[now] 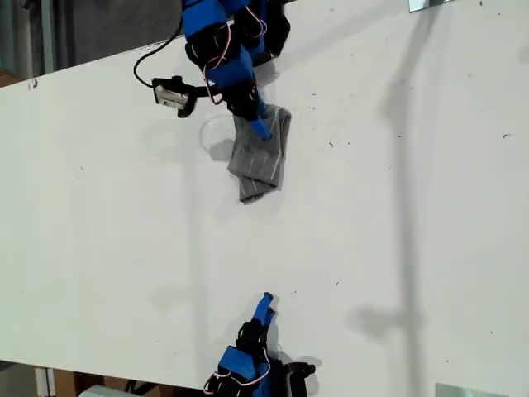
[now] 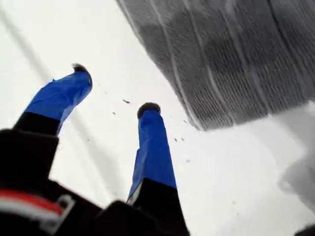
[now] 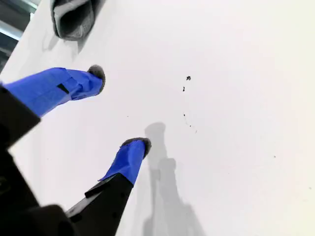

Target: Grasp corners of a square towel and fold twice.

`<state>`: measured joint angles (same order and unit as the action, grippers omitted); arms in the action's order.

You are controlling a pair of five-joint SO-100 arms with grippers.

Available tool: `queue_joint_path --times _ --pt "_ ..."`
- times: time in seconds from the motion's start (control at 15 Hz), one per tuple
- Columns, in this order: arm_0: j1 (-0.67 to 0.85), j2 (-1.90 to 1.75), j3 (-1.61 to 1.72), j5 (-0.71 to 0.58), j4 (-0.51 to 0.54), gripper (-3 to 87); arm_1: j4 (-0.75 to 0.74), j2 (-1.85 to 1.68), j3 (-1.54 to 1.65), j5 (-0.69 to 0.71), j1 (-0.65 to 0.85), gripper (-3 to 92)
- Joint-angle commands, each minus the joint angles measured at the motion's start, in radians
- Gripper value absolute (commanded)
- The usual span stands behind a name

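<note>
Apparently done, the towel [image 1: 262,155] lies folded narrow, so my first gripper [image 2: 114,93] and second gripper [image 3: 122,108] both gape empty.

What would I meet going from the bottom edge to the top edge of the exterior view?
Second tool → bare white table → folded grey towel → first tool, its tip over the towel.

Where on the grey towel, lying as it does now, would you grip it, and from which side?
Grip the towel at its narrow end nearest the exterior view's bottom, coming from that side. It lies folded into a long strip, that end is free, and the first gripper hangs over the far end.
</note>
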<state>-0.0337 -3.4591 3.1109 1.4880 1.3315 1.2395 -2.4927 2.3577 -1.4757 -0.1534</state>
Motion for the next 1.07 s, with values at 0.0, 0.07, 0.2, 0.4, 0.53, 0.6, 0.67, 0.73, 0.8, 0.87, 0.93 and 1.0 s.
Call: queue_joint_path --times 0.0,0.07,0.2,0.4,0.53,0.6,0.67,0.73,0.8,0.87,0.93,1.0 --pt "0.028 -0.005 0.002 -0.02 -0.014 24.0 -0.13 -0.19 -0.037 0.155 0.008 24.9" --pt "0.051 -0.006 -0.006 -0.034 -0.003 24.0 -0.156 -0.304 0.015 0.179 0.009 24.5" --pt "0.112 -0.008 -0.014 -0.061 -0.002 23.9 -0.129 -0.615 0.19 0.17 0.003 23.8" --pt "0.163 -0.006 -0.006 -0.02 -0.002 23.8 -0.032 -0.796 0.295 0.141 -0.018 28.7" --pt "0.149 -0.006 -0.002 -0.049 -0.009 23.7 0.097 -0.798 0.354 -0.008 0.029 32.3" --pt "0.115 -0.006 0.006 -0.038 -0.021 23.5 0.163 -0.799 0.413 -0.222 0.028 30.2" --pt "0.118 -0.006 0.008 -0.117 -0.026 22.8 0.204 -0.799 0.462 -0.38 0.009 26.2" --pt "0.135 -0.006 0.008 -0.268 -0.025 22.3 0.21 -0.799 0.465 -0.373 -0.008 24.2" --pt "0.117 -0.006 0.008 -0.322 -0.025 21.5 0.235 -0.799 0.457 -0.313 -0.028 25.6" --pt "0.094 -0.006 0.008 -0.364 -0.025 20.6 0.282 -0.799 0.445 -0.267 -0.038 25.3" --pt "0.092 -0.008 0.008 -0.436 -0.026 19.5 0.285 -0.799 0.445 -0.25 -0.02 25.2" --pt "0.097 -0.008 0.008 -0.431 -0.026 18.9 0.287 -0.799 0.445 -0.25 -0.008 25.2"
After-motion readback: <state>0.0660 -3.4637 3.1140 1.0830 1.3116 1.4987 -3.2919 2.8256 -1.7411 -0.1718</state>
